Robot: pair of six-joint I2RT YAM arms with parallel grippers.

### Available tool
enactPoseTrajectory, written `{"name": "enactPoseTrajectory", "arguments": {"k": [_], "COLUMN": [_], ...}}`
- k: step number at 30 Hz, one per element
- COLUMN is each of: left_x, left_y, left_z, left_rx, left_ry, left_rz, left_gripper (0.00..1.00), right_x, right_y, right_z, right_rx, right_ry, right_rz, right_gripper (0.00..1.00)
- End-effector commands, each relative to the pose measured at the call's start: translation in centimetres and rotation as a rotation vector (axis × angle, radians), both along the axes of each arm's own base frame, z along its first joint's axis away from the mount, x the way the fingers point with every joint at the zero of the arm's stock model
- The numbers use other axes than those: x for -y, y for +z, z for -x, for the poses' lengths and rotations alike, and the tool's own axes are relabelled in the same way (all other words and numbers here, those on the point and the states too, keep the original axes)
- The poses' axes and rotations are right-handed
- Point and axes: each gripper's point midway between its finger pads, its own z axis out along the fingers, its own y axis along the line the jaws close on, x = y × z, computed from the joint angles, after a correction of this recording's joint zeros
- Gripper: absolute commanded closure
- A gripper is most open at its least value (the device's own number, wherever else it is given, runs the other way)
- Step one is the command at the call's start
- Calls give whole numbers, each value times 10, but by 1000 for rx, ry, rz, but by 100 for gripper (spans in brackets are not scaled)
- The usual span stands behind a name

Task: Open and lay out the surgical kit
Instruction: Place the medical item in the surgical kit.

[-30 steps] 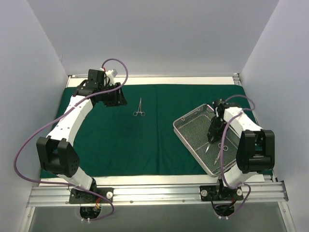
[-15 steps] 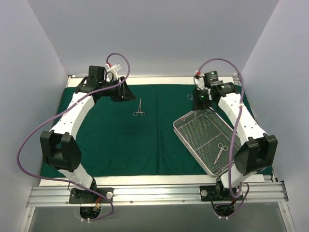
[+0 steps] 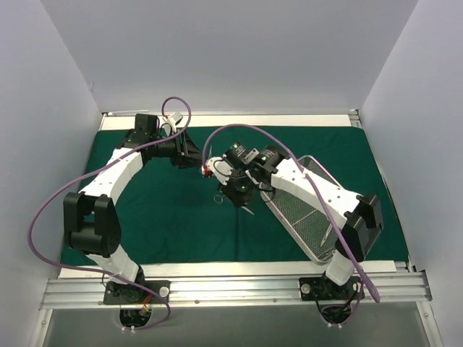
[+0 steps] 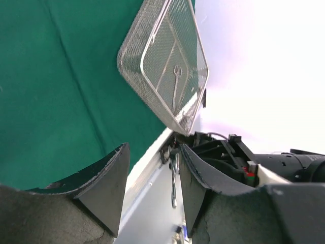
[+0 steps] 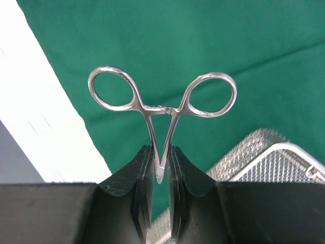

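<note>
The dark green cloth wrap [image 3: 159, 217] lies spread flat over the table. My right gripper [image 3: 240, 194] hangs above the cloth's middle, shut on a silver scissor-handled instrument [image 5: 162, 109]; its ring handles stick out past the fingertips of the right gripper [image 5: 160, 150]. The wire-mesh tray [image 3: 302, 215] sits at the right with one instrument [image 3: 329, 233] in it. That tray [image 4: 157, 46] and its instrument [image 4: 176, 86] also show in the left wrist view. At the back left, my left gripper [image 3: 194, 153] stands open, nothing between the fingers of the left gripper [image 4: 153, 152].
A white table margin and an aluminium rail [image 3: 231, 289] run along the near edge. White walls close in at the left, back and right. Purple cables [image 3: 239, 130] loop over both arms. The tray's corner [image 5: 284, 162] lies just below my right gripper.
My right arm left the tray, swung up over its back corner, and now sits over the cloth's middle holding an instrument. One instrument is left in the tray. The left gripper shifted slightly right.
</note>
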Motion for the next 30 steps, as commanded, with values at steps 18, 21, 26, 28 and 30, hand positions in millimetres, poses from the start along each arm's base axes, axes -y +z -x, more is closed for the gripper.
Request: {"name": "enactPoseTrajectory", "arguments": {"k": [18, 21, 26, 28, 30], "left_x": [41, 55, 73, 77, 84], "left_y": [5, 3, 3, 4, 8], "left_z": [126, 145, 173, 180, 189], "left_rx": [-135, -141, -152, -159, -151], "left_ry": [-278, -379, -491, -518, -552], "left_rz": [77, 60, 41, 43, 51], "left_gripper": [48, 48, 48, 49, 50], "right_x": [93, 87, 86, 83, 83], "right_y": [26, 24, 19, 21, 22], "right_z": [98, 112, 120, 120, 120], "right_rx": [98, 87, 82, 86, 83], "right_ry": [386, 424, 453, 456, 461], "right_rz": [331, 327, 345, 336, 340], "right_gripper": [100, 100, 100, 100, 100]}}
